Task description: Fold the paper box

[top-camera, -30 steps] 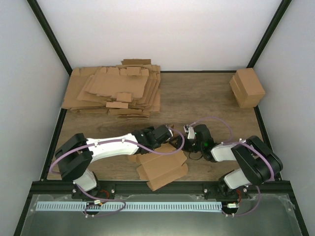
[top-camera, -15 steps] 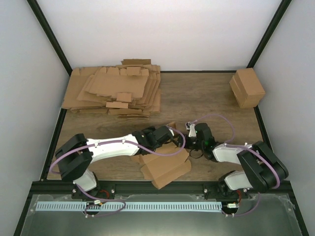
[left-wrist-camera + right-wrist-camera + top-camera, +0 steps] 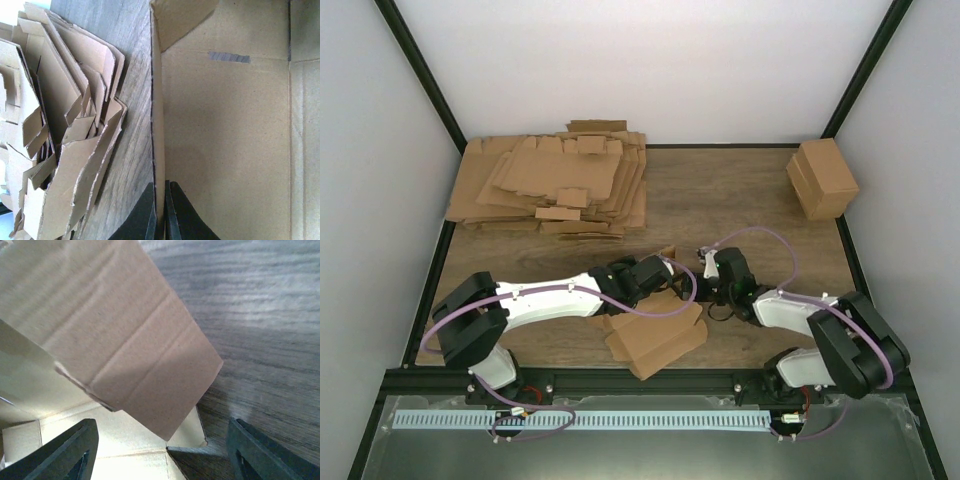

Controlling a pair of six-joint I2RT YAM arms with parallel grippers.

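Near the worktop's [image 3: 740, 200] front edge, left fingers [image 3: 142, 225] pinch a wall of the brown die-cut cardboard box [image 3: 655, 338]; right fingers [image 3: 75, 450] gape wide, holding nothing.

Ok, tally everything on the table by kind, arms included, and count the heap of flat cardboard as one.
Brown paper box, partly folded: 1
Messy pile of flat cardboard sheets: 1
Blocky carton at the far right: 1
Robot arms, left arm and right arm: 2
Total: 5
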